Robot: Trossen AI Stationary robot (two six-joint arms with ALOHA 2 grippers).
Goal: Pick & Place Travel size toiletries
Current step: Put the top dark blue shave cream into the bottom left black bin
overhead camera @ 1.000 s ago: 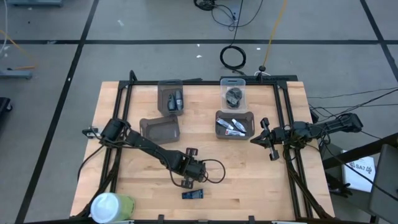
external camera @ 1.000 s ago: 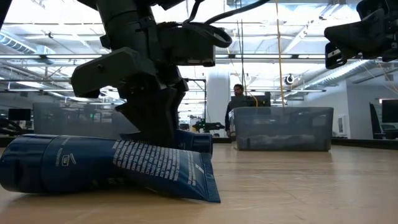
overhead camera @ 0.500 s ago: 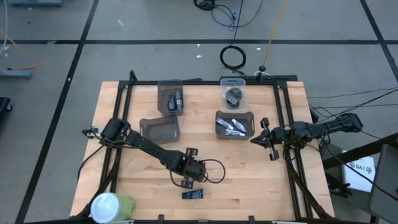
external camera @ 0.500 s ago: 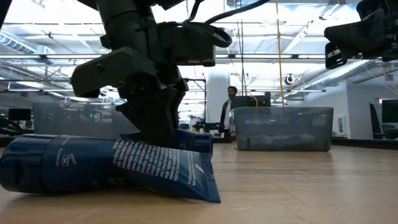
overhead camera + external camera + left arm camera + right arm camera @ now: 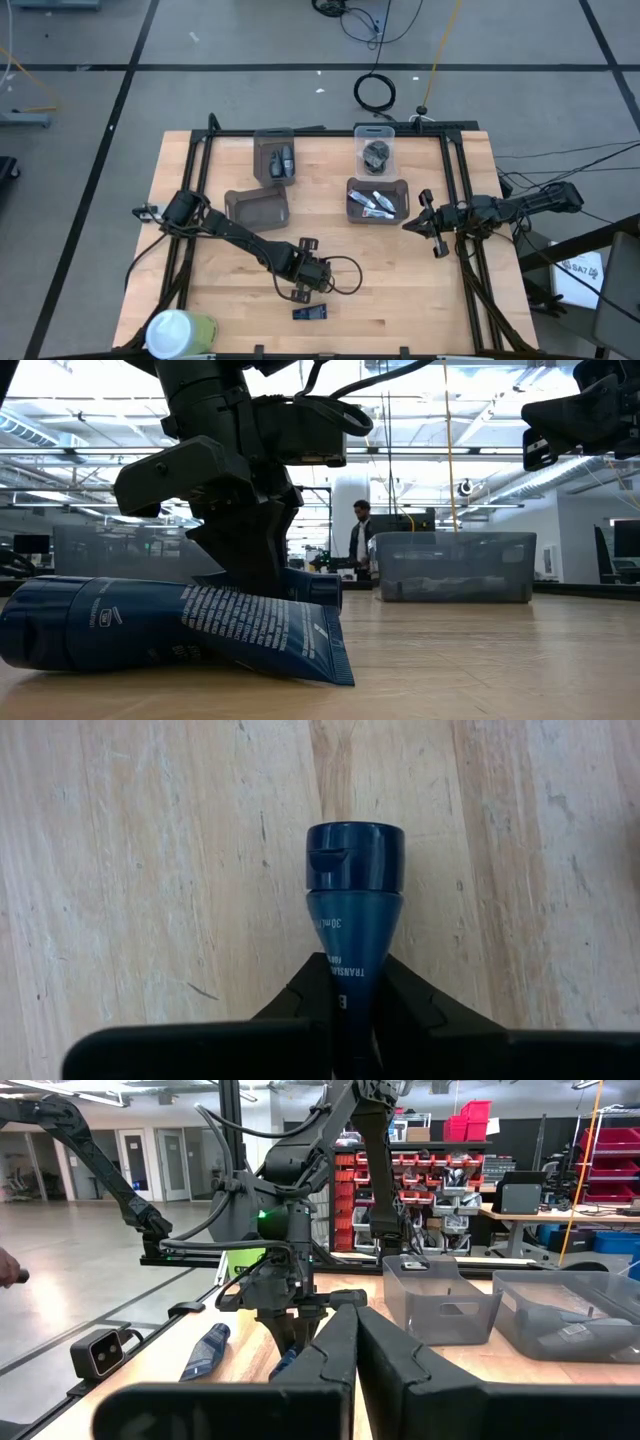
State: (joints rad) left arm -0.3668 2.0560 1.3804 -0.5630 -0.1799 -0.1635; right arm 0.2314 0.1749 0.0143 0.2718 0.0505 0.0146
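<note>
My left gripper stands over the table's near middle, pointing steeply down and shut on a dark blue tube whose cap points away from the wrist. In the low view this tube's cap end shows behind a second dark blue tube, which lies flat on the wood near the front edge. Whether the held tube rests on the wood, I cannot tell. My right gripper waits shut by the table's right edge. My left gripper pinches the tube's tapering body between its two fingers, just behind the cap's shoulder. The fingers come from above at a steep slant and stand on either side of the tube. The tube's flat end is hidden under the gripper.
Four bins stand at the back: a grey one with dark pieces, a clear one with dark lumps, a grey one with white tubes and a grey one. A white-and-green cylinder lies at the near left corner.
Neither arm nor either tube has moved. A person in the room beyond the table has walked a little toward the left of the low view.
</note>
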